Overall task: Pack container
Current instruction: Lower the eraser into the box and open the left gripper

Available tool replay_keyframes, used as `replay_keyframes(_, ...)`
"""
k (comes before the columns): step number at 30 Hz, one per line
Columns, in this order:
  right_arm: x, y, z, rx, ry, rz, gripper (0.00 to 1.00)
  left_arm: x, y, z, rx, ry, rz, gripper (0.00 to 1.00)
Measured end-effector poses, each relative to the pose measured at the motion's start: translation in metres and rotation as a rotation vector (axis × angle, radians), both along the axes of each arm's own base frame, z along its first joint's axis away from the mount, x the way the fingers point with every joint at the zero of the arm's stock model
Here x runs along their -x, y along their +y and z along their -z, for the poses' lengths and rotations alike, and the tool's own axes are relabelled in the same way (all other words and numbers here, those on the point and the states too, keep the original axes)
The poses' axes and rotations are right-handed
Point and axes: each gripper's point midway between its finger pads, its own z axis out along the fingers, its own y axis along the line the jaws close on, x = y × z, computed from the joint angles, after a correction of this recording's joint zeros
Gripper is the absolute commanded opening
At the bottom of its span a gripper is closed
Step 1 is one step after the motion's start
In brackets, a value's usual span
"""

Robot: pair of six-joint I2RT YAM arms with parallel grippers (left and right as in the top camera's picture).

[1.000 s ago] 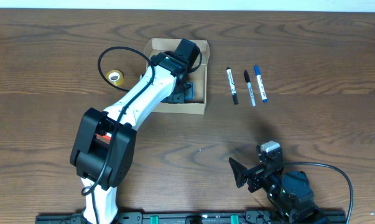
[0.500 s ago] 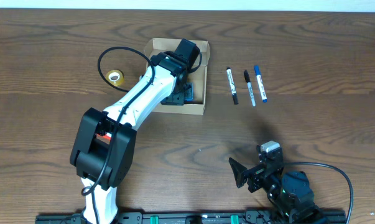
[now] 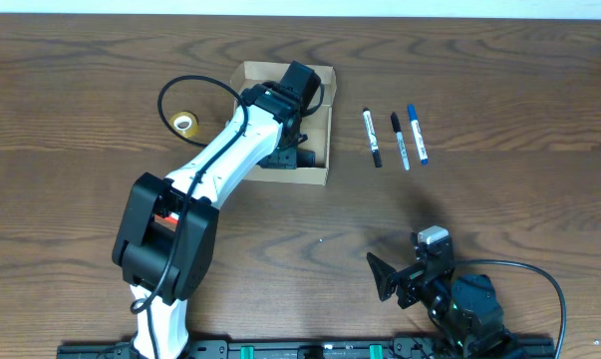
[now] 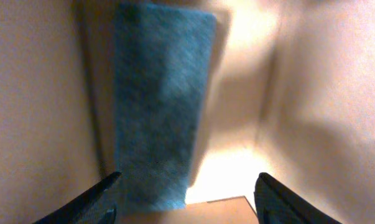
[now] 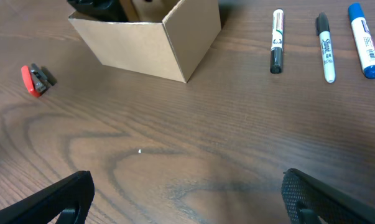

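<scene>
Big brown worktop (image 3: pixel 499 80), and the white left arm (image 3: pixel 220 160) reaches up from the lower left of the frame with its head sunk into the box (image 3: pixel 322 120). The box sits open-topped in the upper middle, a bit left of centre.

The wrist camera looks straight into the box. The left fingers (image 4: pixel 188 186) are spread wide with nothing between them, just cardboard walls around. The only thing in the box is a blue rectangular pad (image 4: pixel 159 106) lying along the left side of that view. Could be felt or sponge, it's too blurry to call.

The right arm (image 3: pixel 464 304) is parked low at the bottom right, well away from everything. Its right fingers (image 5: pixel 187 186) are also splayed and empty.

My read is that packing is only partly done. Three markers (image 3: pixel 400 140) lie side by side on the wood just right of the box, and a tape roll (image 3: pixel 185 123) sits near its left side. There's also a small red thing (image 5: pixel 35 79) at the left of the right wrist view; no idea what it is.

Next the left arm probably needs to lift clear of the box and go for a marker. They're close together, so the fingers would have to straddle one without nudging the others.
</scene>
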Motion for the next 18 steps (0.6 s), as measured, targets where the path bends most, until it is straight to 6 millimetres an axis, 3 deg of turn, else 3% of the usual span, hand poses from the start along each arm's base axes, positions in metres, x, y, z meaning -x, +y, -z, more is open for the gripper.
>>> replay_keyframes(9, 0.000, 0.000, 0.000, 0.000, 0.000, 0.001, 0.99, -0.014, -0.017, -0.016, 0.036, -0.063, 0.156, 0.78)
replay_keyframes(15, 0.000, 0.000, 0.000, 0.000, 0.000, 0.000, 0.99, -0.018, -0.013, -0.072, 0.002, -0.158, 0.253, 0.85)
replay_keyframes(18, 0.000, 0.000, 0.000, 0.000, 0.000, 0.000, 0.99, -0.008, 0.001, -0.100, -0.040, -0.188, 0.286, 0.95)
